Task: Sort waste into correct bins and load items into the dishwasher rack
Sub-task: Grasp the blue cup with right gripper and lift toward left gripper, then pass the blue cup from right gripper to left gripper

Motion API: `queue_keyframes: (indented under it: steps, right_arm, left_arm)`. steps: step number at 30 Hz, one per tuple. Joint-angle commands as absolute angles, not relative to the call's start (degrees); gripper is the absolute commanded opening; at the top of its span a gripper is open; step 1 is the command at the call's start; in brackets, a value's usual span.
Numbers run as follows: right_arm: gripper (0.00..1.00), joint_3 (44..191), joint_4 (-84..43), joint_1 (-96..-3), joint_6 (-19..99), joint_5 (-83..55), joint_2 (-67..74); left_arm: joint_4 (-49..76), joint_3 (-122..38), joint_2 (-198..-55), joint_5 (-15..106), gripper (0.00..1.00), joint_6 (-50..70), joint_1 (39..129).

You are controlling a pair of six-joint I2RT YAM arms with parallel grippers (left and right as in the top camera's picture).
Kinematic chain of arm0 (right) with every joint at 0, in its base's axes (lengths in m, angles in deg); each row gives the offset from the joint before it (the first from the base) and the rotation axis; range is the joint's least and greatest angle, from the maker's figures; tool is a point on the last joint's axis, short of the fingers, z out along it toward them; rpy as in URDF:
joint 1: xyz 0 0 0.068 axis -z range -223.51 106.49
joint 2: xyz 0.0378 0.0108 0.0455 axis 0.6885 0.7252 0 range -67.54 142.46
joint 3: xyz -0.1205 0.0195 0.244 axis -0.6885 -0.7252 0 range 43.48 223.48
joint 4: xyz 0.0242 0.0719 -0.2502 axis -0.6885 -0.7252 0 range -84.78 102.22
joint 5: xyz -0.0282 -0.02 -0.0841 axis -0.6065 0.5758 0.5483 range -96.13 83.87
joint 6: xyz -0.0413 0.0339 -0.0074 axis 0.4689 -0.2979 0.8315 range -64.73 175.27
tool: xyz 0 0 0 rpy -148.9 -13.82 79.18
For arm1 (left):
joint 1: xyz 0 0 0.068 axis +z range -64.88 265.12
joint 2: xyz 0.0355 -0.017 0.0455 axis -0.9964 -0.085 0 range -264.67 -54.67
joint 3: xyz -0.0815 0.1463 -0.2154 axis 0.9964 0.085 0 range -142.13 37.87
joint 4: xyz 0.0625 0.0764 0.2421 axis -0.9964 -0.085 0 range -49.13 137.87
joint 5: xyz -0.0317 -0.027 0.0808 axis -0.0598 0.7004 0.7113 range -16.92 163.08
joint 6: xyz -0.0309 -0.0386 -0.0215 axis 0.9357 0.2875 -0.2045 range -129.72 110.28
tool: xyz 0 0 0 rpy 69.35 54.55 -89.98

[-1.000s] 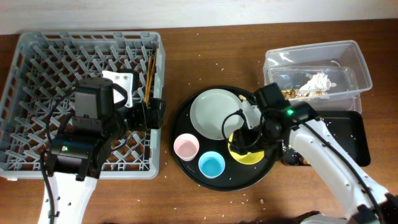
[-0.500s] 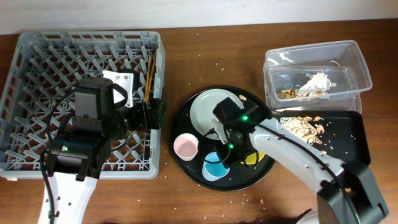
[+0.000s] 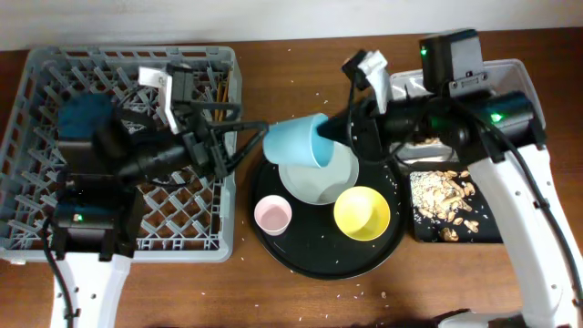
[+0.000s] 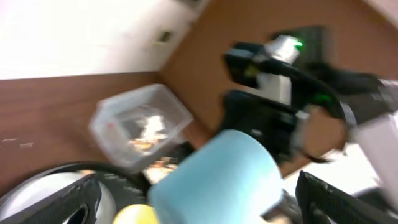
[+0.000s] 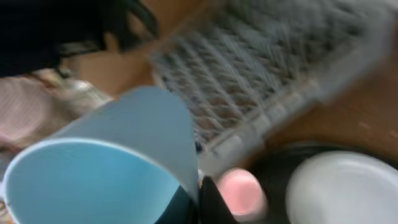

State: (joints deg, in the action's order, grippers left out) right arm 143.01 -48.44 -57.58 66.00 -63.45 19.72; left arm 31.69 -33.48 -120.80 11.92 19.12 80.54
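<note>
My right gripper (image 3: 330,135) (image 5: 200,199) is shut on the rim of the light-blue cup (image 3: 296,143) (image 5: 99,174), which hangs tipped on its side above the pale plate (image 3: 321,180). My left gripper (image 3: 253,144) (image 4: 196,199) stands open right at the cup's (image 4: 217,174) base, one finger on either side of it in the left wrist view. The pink cup (image 3: 272,215) and yellow bowl (image 3: 362,212) sit on the round black tray (image 3: 328,262). The grey dishwasher rack (image 3: 55,100) lies at the left. Tan food scraps (image 3: 444,196) lie in the shallow black tray (image 3: 487,232).
The clear tub (image 3: 530,91) at the back right is mostly covered by my right arm. Brown sticks (image 3: 219,91) stand at the rack's right wall. Small crumbs dot the wooden table (image 3: 301,64).
My right gripper closed on the light-blue cup, lifted it off the round tray and carried it back-left. My left arm swung right, its open jaws now at the cup.
</note>
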Motion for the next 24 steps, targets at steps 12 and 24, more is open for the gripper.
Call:
queue_keyframes:
  steps: [12, 24]
  right_arm:
    - [0.04, 143.67, -35.28, -58.19, 60.77, -84.72, 21.67]
    - [0.61, 143.69, -34.30, -56.18, 57.03, -80.45, 20.97]
  left_arm:
    - [37.04, -34.12, -120.71, -6.64, 0.89, 23.56, 77.88]
    - [40.04, -34.12, -120.71, 0.47, 0.49, 24.93, 77.88]
